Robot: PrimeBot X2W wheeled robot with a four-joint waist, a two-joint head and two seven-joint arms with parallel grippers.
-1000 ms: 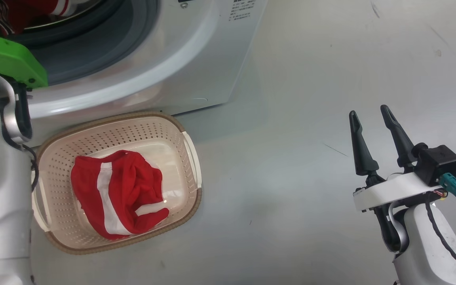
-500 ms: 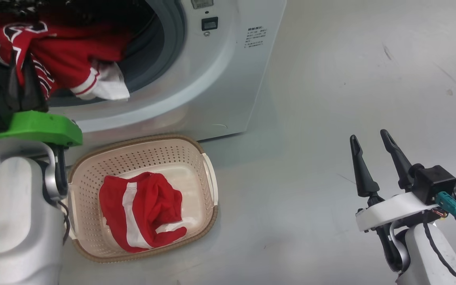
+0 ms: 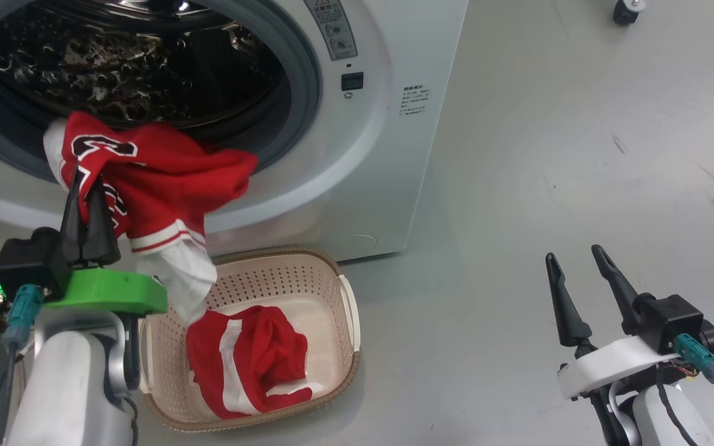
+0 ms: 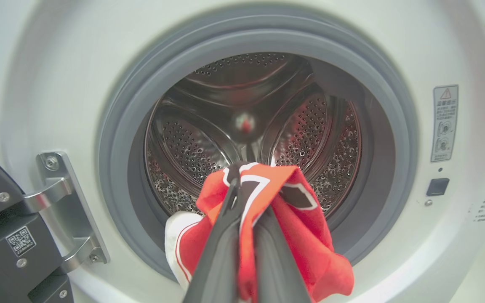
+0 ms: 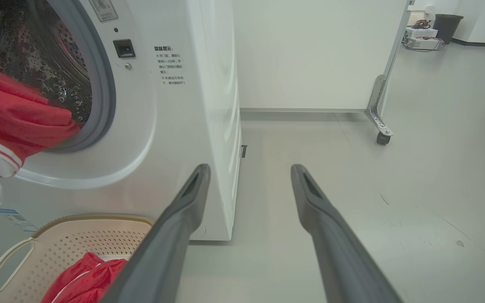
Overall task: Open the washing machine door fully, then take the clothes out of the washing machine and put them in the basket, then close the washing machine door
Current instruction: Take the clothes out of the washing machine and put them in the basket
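The left gripper [image 3: 84, 186] is clamped on a red jersey [image 3: 165, 179], holding it just outside the washing machine [image 3: 382, 124] opening. The jersey's white sleeve dangles over the back rim of the basket [image 3: 344, 310], where another red garment [image 3: 251, 359] already lies. The right gripper [image 3: 572, 254] hangs well apart, its fingers spread and empty. The pinch seems to take only a small fold, so the slick cloth could slip free, or, released too near the machine, drape over the rim and slide onto the floor [image 3: 518, 186].
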